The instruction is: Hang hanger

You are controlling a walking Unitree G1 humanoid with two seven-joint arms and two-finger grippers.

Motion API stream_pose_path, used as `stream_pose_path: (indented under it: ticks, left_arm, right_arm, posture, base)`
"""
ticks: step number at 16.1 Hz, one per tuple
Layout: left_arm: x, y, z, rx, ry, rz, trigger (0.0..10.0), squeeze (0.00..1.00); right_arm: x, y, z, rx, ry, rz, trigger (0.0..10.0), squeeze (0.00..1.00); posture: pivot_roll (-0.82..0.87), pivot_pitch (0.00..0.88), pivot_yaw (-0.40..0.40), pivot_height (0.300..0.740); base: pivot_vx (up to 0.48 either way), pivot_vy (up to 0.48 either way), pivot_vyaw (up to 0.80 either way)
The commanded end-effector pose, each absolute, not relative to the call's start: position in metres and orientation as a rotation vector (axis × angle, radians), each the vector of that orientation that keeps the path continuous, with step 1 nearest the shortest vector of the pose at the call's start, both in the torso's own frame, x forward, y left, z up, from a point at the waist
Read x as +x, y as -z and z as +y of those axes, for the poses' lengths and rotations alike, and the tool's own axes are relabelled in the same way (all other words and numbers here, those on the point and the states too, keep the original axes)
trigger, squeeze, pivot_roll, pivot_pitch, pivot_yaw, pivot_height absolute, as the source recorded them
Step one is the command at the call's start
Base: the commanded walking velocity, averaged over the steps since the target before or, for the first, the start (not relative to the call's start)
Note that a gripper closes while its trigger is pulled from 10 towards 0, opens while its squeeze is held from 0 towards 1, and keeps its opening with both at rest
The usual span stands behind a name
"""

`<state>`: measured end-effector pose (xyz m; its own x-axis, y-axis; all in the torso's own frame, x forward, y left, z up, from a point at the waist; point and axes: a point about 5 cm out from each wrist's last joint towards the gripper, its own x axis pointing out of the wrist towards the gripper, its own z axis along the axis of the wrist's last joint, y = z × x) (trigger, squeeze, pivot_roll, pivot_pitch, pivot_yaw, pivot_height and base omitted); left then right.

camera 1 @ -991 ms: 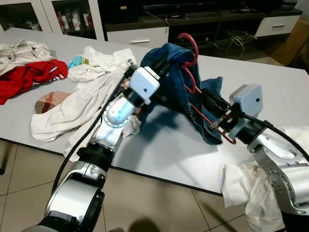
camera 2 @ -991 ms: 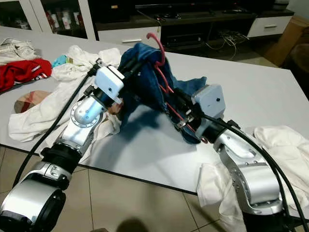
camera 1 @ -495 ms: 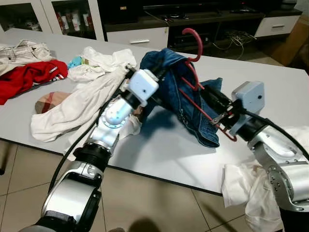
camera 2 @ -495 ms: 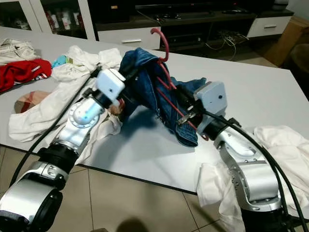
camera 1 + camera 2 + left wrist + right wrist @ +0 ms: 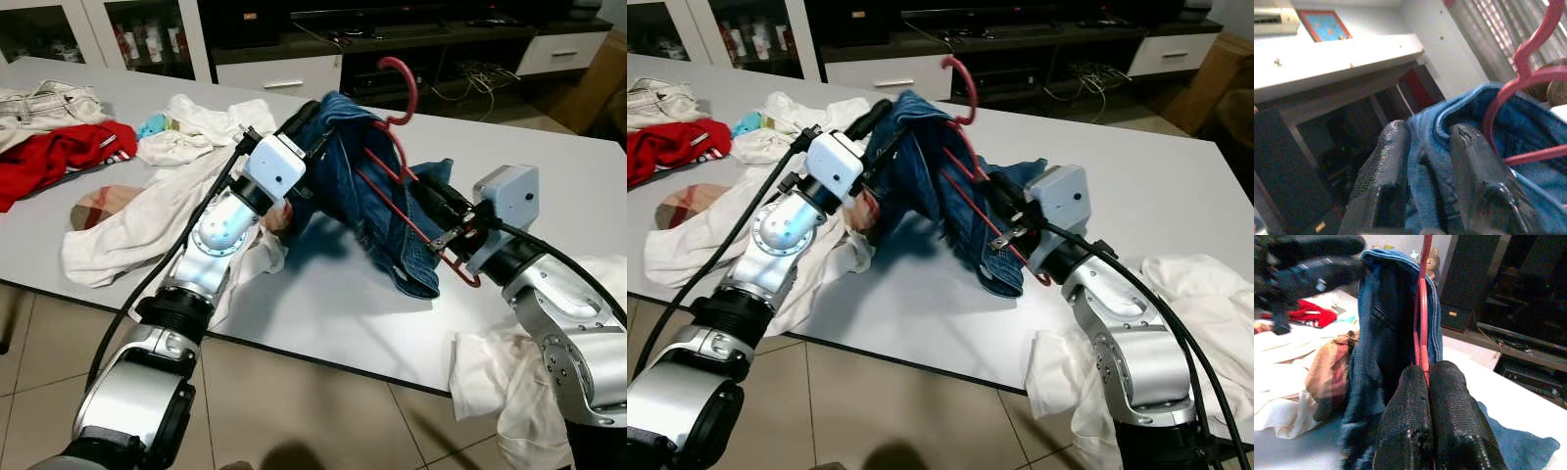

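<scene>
Where denim folds over it, the red hanger (image 5: 397, 147) is mostly hidden, held above the counter (image 5: 549, 186). Right gripper (image 5: 1422, 382) jaws clamp its sloping shoulder. Left gripper (image 5: 1427, 147) jaws pinch the jeans (image 5: 358, 186), narrowly parted.

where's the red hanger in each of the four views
Left eye view: red hanger, hook above the blue jeans, upper centre.
Right eye view: hook at top centre.
Left wrist view: right edge.
Right wrist view: thin upright bar, centre.
Shared landmark: the blue jeans.
</scene>
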<state>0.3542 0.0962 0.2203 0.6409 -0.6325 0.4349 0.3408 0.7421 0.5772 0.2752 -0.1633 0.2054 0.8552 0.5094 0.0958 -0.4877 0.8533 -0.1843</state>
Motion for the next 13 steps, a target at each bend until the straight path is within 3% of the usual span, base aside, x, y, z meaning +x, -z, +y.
stream_pose_path:
  ticks: [1,2,3,4,7,11,12,13]
  left_arm:
    - [0.352,-0.224,0.095,0.494,0.597,-0.688,10.0,1.0]
    - [0.352,-0.223,0.095,0.48,0.596,-0.685,10.0,1.0]
    - [0.351,-0.221,0.093,0.417,0.638,-0.657,10.0,0.0]
    - [0.346,-0.214,0.088,0.278,0.783,-0.583,10.0,0.0]
    - [0.331,-0.194,0.088,0.232,1.046,-0.428,10.0,0.0]
    - [0.331,-0.197,0.109,0.319,1.039,-0.423,10.0,0.0]
    - [0.331,-0.2,0.118,0.348,1.039,-0.421,10.0,0.02]
    - [0.33,-0.202,0.124,0.384,1.051,-0.41,10.0,0.18]
  right_arm:
    - [0.276,-0.213,-0.165,-0.159,-0.514,-0.185,10.0,0.0]
    - [0.276,-0.212,-0.165,-0.158,-0.511,-0.185,10.0,0.0]
    - [0.277,-0.212,-0.166,-0.157,-0.501,-0.187,10.0,0.0]
    - [0.279,-0.212,-0.167,-0.155,-0.484,-0.188,10.0,0.0]
    - [0.279,-0.211,-0.17,-0.157,-0.475,-0.182,10.0,0.0]
    - [0.277,-0.205,-0.176,-0.181,-0.467,-0.177,10.0,0.0]
    - [0.275,-0.204,-0.179,-0.192,-0.476,-0.184,10.0,0.0]
    - [0.273,-0.204,-0.181,-0.201,-0.49,-0.193,10.0,0.0]
  posture:
    - [-0.08,0.0,-0.02,0.74]
    - [-0.08,0.0,-0.02,0.74]
    - [-0.08,0.0,-0.018,0.74]
    - [-0.08,0.0,-0.02,0.74]
    - [-0.08,0.0,-0.02,0.74]
    - [-0.08,0.0,-0.024,0.74]
    - [-0.07,0.0,-0.024,0.74]
    - [-0.07,0.0,-0.024,0.74]
  base:
    - [0.0,0.0,0.0]
    - [0.0,0.0,0.0]
    - [0.0,0.0,0.0]
    - [0.0,0.0,0.0]
    - [0.0,0.0,0.0]
    - [0.0,0.0,0.0]
    - [0.0,0.0,0.0]
    - [0.0,0.0,0.0]
